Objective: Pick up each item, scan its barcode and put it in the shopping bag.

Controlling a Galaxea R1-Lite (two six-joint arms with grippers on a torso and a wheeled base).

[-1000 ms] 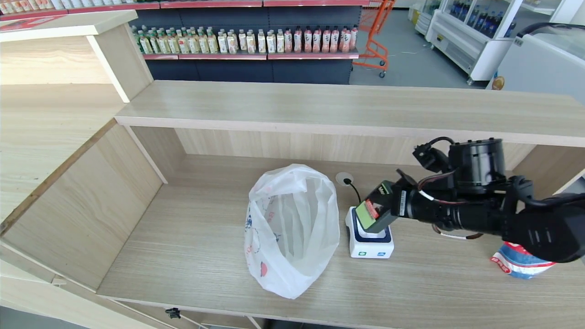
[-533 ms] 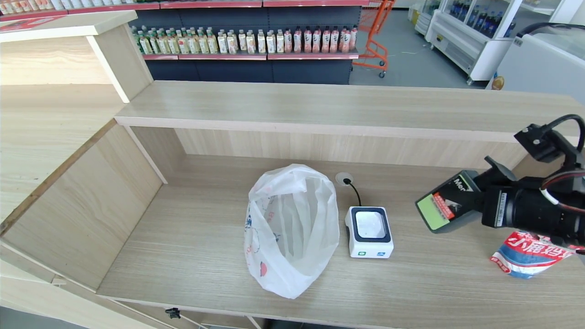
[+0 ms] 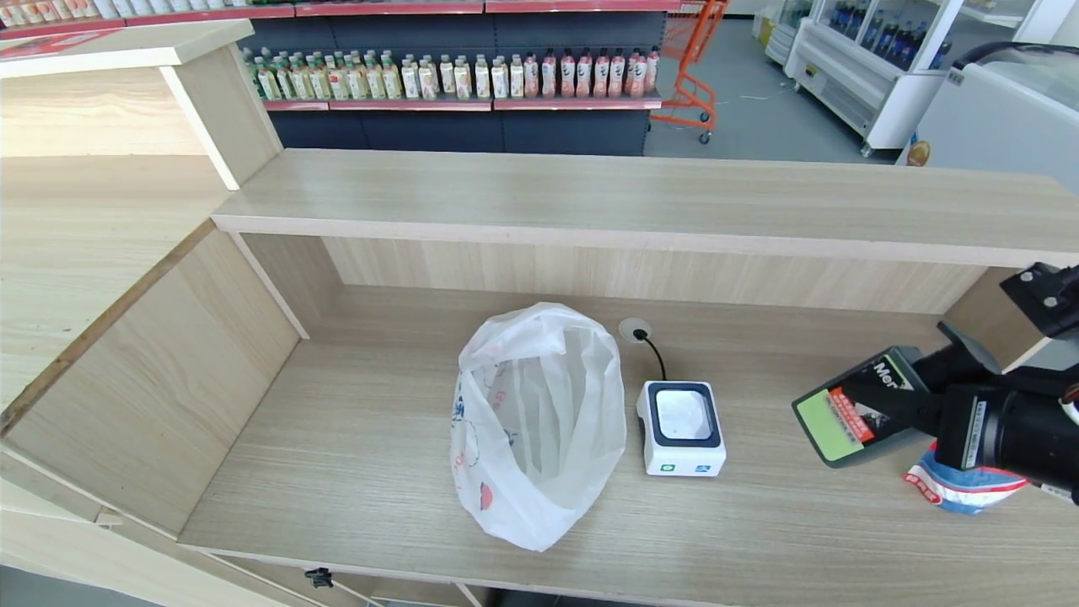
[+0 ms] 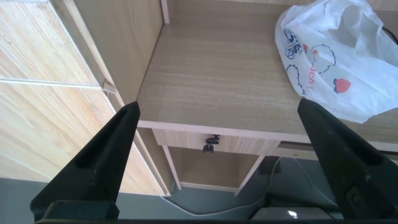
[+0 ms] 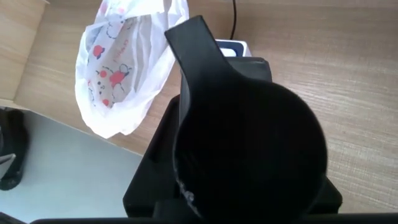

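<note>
One dark box (image 3: 856, 409) with a green end meets us in the head view, clamped in the right gripper (image 3: 931, 394) above the counter (image 3: 354, 472), well right of the scanner (image 3: 681, 428). The open shopping bag (image 3: 539, 421) stands just left of the scanner, and a red-and-blue pouch (image 3: 957, 491) lies beneath the arm. From the left wrist we see the left gripper (image 4: 217, 109), jaws wide apart, off the counter's front edge near the shopping bag (image 4: 329, 56). From the right wrist we see the shopping bag (image 5: 118, 68) and scanner (image 5: 231, 48) beyond a dark finger (image 5: 199, 50).
</note>
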